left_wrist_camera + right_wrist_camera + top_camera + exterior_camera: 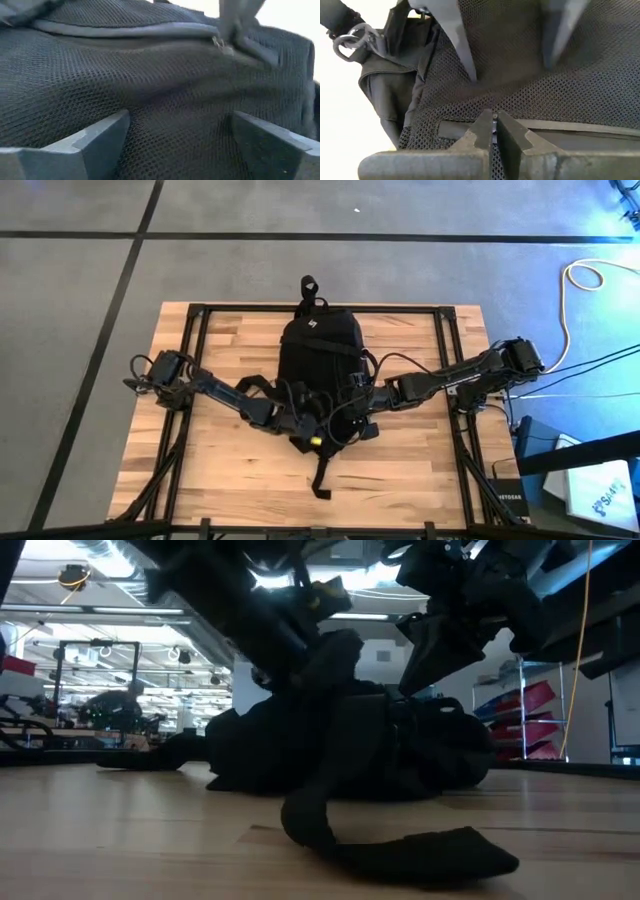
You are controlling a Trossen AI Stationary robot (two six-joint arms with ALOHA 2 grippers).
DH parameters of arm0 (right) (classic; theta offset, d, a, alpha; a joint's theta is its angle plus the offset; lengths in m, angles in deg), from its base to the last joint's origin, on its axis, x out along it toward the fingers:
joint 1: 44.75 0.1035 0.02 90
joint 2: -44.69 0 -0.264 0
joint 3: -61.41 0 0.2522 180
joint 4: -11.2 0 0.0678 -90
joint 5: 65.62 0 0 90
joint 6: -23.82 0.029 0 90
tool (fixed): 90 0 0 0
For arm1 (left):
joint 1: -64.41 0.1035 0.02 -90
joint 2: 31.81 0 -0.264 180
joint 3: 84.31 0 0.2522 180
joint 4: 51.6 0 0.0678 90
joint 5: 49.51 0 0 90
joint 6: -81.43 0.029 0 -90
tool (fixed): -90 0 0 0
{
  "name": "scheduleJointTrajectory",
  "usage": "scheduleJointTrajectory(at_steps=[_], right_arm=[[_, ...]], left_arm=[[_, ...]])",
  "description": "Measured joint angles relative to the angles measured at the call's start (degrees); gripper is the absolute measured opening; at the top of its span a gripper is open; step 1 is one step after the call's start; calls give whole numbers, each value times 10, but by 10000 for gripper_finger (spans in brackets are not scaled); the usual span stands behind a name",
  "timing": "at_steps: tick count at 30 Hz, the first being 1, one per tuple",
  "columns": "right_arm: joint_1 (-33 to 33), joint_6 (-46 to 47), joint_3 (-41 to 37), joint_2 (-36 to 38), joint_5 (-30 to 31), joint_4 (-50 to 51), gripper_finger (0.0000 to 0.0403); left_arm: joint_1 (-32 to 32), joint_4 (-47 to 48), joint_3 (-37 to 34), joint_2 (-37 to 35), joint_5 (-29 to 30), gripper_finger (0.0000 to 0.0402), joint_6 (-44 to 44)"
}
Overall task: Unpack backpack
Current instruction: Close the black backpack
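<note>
One backpack point(318, 350), black, lying flat mid-frame in the high view on the wooden table point(220, 470), loop handle toward the top edge, one loose strap point(320, 475) trailing toward the bottom. Two grippers crowded at its lower end: left gripper point(177, 140) just left of centre, fingers spread wide over the mesh panel; right gripper point(494, 132) just right of centre, fingers pressed together on what looks like a zipper pull point(494, 117) by the zip line. One small yellow-green bit point(314, 439) showing between them, can't tell what.
</note>
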Motion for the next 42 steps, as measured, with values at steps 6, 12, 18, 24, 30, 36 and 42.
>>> scheduleJointTrajectory(at_steps=[6, 12, 18, 24, 30, 36, 42], right_arm=[[-1, 0, 0, 0, -9, 0, 0], [-31, -15, 2, 0, -14, 0, 0], [-77, -24, 3, 0, -39, -5, 0], [-106, -35, 3, 0, -69, -1, 0], [-132, -54, 3, 0, -57, -5, 0], [-132, -86, 3, 0, -47, -17, 0], [-132, -104, 3, 0, -91, -19, 0]], left_arm=[[44, -52, -25, 19, -95, 356, -40], [25, -131, -28, 52, -118, 357, -48], [16, -141, -28, 63, -105, 357, -51], [15, -158, -29, 68, -100, 357, -39], [7, -183, -30, 69, -99, 357, -22], [-12, -233, -31, 71, -93, 357, 25], [-17, -237, -31, 71, -83, 357, 33]])
